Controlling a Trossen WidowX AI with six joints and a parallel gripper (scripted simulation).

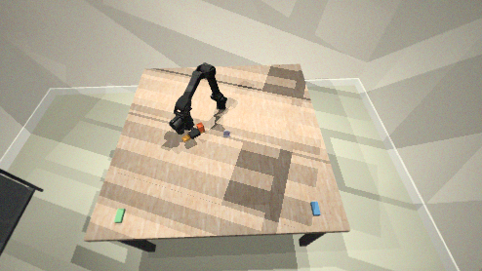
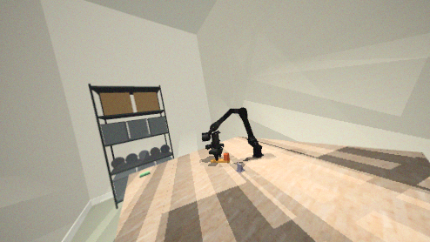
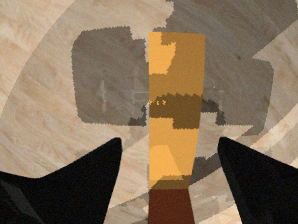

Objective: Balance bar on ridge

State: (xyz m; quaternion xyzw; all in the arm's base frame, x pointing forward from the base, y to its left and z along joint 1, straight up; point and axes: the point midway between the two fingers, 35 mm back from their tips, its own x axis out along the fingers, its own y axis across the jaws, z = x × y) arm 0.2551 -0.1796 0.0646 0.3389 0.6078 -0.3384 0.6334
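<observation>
The orange bar (image 1: 185,138) (image 2: 223,161) (image 3: 176,82) lies on the table. A red-orange block (image 1: 200,127) (image 2: 226,156) (image 3: 171,207) sits at its end nearer the arm's base. My gripper (image 1: 189,133) (image 2: 217,157) (image 3: 172,144) is open and low over the bar. The wrist view shows the bar between the two fingers, with a gap on each side. The small grey-purple ridge (image 1: 226,134) (image 2: 239,167) stands on the table apart from the bar, beyond the block end, with nothing on it. The fingers partly hide the bar in the top and exterior views.
A green block (image 1: 119,215) (image 2: 144,174) lies near one front corner of the table (image 1: 161,195), and a blue block (image 1: 315,209) near the other. A shelf rack (image 2: 107,144) with boxes stands beyond the table. Dark shadow patches cross the table top.
</observation>
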